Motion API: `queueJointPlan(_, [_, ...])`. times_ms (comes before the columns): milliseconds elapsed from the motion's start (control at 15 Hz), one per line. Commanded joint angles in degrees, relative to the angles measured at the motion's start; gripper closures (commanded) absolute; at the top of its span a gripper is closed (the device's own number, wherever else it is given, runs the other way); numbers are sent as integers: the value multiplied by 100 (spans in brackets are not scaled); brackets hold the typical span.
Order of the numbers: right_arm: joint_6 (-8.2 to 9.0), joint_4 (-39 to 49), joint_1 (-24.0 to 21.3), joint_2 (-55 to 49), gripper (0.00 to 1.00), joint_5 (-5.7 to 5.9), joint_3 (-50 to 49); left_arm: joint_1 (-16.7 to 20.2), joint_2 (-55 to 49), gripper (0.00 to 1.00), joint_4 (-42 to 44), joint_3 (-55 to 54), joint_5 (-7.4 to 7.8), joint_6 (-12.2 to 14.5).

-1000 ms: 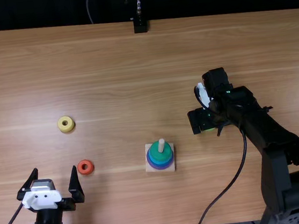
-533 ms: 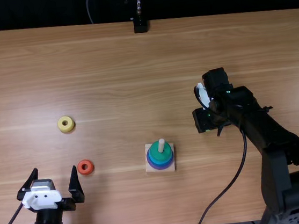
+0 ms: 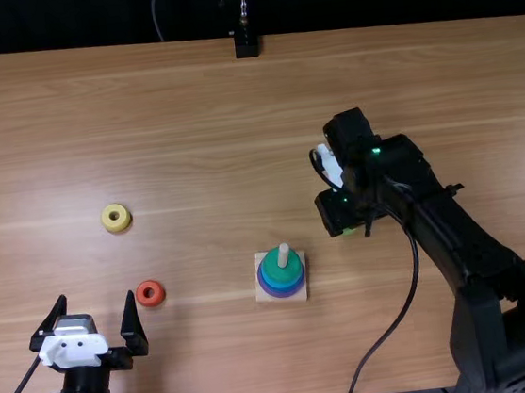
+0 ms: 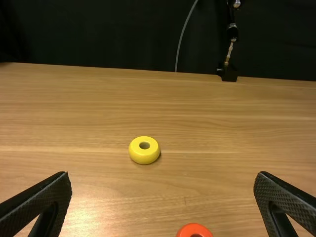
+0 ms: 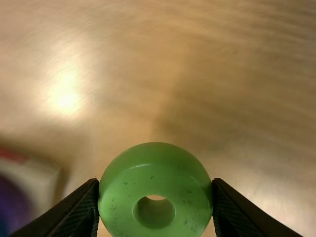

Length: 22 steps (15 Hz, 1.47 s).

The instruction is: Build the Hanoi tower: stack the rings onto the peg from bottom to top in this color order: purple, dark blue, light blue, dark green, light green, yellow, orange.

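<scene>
Past the wooden base (image 3: 263,296) and to its right, the right gripper (image 3: 342,214) hides most of the light green ring (image 3: 348,231). The base itself — blurred, cut off in the right wrist view. Left of it, the orange ring (image 3: 142,296) — cropped in the left wrist view.

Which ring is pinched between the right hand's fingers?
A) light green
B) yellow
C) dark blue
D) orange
A: the light green ring sits between the two black fingers of the right hand, touching it from both sides.

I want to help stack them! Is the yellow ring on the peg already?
No, the yellow ring lies flat on the table.
</scene>
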Motion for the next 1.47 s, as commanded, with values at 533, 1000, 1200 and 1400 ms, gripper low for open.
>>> queueJointPlan(533, [32,-1944,1076,-457,100,-43,2259,67,-67,0,-118,-259,73,21])
queueJointPlan(1000, [0,-2144,1445,-475,100,-43,2892,67,-67,0,-118,-268,73,21])
queueJointPlan(1200, [0,-2144,1568,-519,100,-43,2883,67,-67,0,-118,-268,73,21])
queueJointPlan(1400, [11,-2144,1815,-616,100,-43,2813,67,-67,0,-118,-268,73,21])
